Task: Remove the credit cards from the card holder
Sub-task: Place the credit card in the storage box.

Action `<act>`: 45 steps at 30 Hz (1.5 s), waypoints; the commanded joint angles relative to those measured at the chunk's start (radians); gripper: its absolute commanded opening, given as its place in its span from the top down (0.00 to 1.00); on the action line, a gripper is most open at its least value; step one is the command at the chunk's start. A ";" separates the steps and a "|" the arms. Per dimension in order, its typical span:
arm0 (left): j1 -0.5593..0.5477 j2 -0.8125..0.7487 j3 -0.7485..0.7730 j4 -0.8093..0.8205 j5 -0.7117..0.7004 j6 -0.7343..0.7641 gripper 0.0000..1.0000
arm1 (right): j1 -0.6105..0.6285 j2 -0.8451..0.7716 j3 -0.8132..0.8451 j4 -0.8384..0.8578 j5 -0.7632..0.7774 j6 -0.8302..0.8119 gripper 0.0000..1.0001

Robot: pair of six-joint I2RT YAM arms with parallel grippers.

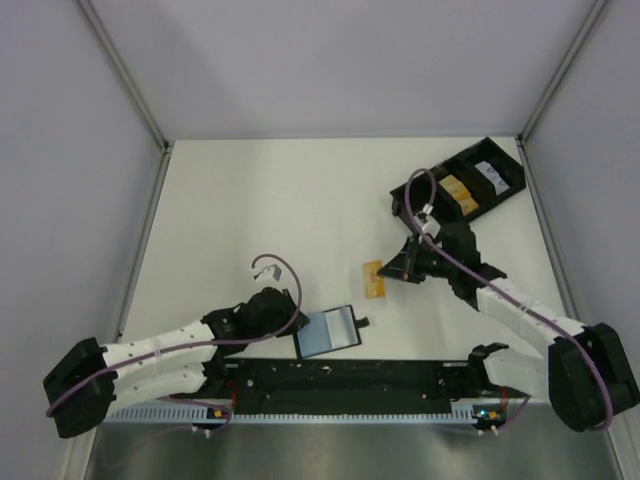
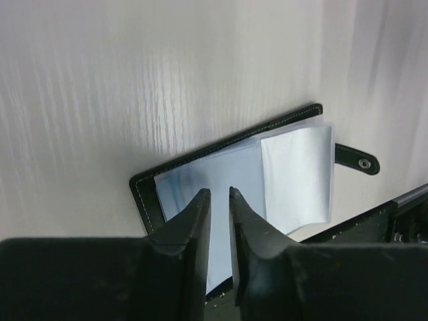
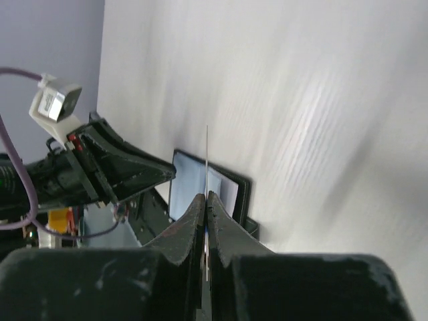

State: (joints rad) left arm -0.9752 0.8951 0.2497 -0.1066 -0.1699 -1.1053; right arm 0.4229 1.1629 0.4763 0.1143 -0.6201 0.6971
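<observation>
There was one card holder and one orange card. One long black tray held what looked like two yellow pieces. Two hands were in view, one left hand and one right hand.

White tabletop; pale grey walls around.

The card holder has a black cover that looks like leather, with pale stitching along the edge. Its inner sleeves are clear glossy plastic, and the snap is shiny metal. The table is white and matt, with a faint grain. The fingers of the left gripper are matt black plastic – a little scuffed. The credit card looks like thin plastic.
</observation>
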 commanded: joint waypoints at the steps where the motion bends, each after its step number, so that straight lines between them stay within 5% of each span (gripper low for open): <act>1: 0.088 0.002 0.129 -0.050 -0.008 0.136 0.75 | -0.168 -0.137 0.117 -0.165 0.010 -0.038 1.00; 8: 0.389 0.008 0.371 -0.180 0.199 0.379 0.48 | -0.449 -0.146 0.241 -0.173 0.045 0.045 1.00; 14: 0.568 -0.018 0.543 -0.323 0.302 0.528 0.22 | -0.558 -0.060 0.291 -0.036 0.131 0.149 1.00; 19: 0.635 -0.106 0.623 -0.461 0.200 0.675 0.02 | -0.608 0.090 0.349 0.079 0.203 0.188 1.00; 26: 0.635 -0.275 0.490 -0.411 -0.066 0.812 0.02 | -0.653 0.334 0.517 0.162 0.273 0.182 1.00; 35: 0.655 -0.309 0.470 -0.407 -0.117 0.841 0.02 | -0.653 0.630 0.754 0.150 0.286 0.150 1.00; 45: 0.676 -0.291 0.470 -0.412 -0.102 0.841 0.02 | -0.641 0.762 0.791 0.140 0.249 0.127 1.00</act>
State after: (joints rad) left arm -0.3111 0.6006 0.7189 -0.5468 -0.2638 -0.2832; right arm -0.2188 1.9007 1.2137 0.2356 -0.3527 0.8543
